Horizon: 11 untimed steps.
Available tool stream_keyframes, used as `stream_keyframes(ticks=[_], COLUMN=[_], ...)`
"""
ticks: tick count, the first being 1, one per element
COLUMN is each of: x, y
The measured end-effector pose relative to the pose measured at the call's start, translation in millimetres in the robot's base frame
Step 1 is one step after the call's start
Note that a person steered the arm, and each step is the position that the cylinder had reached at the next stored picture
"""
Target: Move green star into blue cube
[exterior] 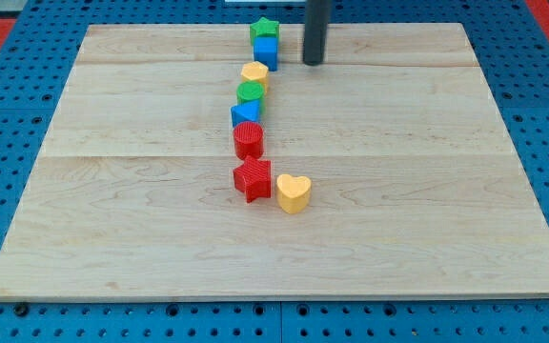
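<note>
The green star [264,28] sits near the view's top, touching the blue cube [266,51] just below it. My tip [314,63] is at the lower end of the dark rod, a short way to the right of the blue cube and not touching any block.
Below the cube runs a line of blocks: a yellow block [254,73], a green cylinder [251,93], a blue block [245,114], a red cylinder [248,140], a red star [253,178] and a yellow heart [293,192]. The wooden board [446,191] lies on a blue pegboard.
</note>
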State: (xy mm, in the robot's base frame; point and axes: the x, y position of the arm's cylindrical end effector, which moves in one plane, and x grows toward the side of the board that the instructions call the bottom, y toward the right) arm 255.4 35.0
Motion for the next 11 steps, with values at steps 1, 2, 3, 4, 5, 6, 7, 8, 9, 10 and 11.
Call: stream_keyframes(ticks=[1, 2, 3, 4, 5, 6, 7, 8, 9, 10, 11], x=[-21, -63, -63, -61, -61, -63, -59, -31, 8, -9, -21], y=[18, 17, 3, -52, -75, -149, -201, -189, -168, -153, -124])
